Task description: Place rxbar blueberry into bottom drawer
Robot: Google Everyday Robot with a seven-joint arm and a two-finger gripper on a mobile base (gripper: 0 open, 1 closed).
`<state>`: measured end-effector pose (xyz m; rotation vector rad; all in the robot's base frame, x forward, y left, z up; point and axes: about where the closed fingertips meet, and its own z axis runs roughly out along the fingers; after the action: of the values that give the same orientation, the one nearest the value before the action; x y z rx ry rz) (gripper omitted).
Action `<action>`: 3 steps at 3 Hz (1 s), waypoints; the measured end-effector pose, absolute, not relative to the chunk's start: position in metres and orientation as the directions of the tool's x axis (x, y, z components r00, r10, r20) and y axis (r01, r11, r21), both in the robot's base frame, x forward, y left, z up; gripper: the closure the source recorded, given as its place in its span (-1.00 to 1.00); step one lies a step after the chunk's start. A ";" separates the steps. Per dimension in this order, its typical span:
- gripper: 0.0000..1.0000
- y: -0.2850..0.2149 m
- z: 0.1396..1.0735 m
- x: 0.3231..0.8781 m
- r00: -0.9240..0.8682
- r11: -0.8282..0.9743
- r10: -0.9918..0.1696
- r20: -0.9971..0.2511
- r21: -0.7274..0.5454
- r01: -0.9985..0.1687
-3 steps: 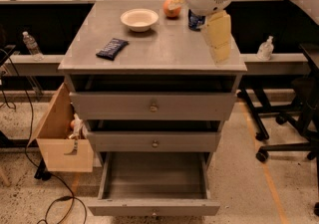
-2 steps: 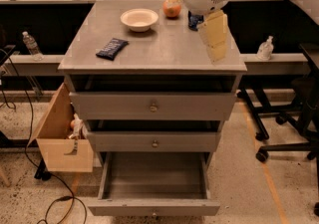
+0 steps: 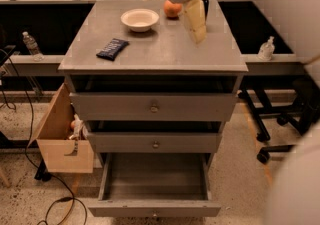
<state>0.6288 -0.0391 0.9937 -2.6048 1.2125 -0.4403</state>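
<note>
Since a second ago the gripper (image 3: 194,21) has slid left and farther back over the cabinet top (image 3: 165,51), uncovering more of the orange fruit (image 3: 172,8); the bar, the bowl and the drawers lie as before.

Counted: one rxbar blueberry (image 3: 112,49), one white bowl (image 3: 140,19), one orange fruit, one dark can (image 3: 203,3), and three grey drawers. The top drawer (image 3: 153,107) and the middle drawer (image 3: 155,143) sit nearly in, while the bottom drawer (image 3: 154,209) is pulled well out with its tray bare. One tan cardboard box (image 3: 63,141) hangs beside the cabinet's left side, and two clear bottles stand on the side ledges, one at left (image 3: 31,45) and one at right (image 3: 266,49).

Most of the can is hidden behind the gripper, and the white arm is cut off by the upper edge. What lies inside the cardboard box is hard to make out. The gripper is open; it holds nothing visible.

The rxbar lies flat near the front left of the cabinet top, in front of the bowl, well apart from the gripper, which hangs over the back right part.
</note>
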 end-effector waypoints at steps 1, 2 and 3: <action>-1.00 0.005 0.994 0.661 0.698 -0.720 -0.687 0.202 -0.316 -0.617; -1.00 0.050 0.981 0.688 0.744 -0.747 -0.649 0.157 -0.320 -0.583; -1.00 0.096 0.952 0.711 0.751 -0.722 -0.658 0.059 -0.331 -0.607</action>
<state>0.7109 0.0964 0.9516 -2.6589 0.9854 -0.2485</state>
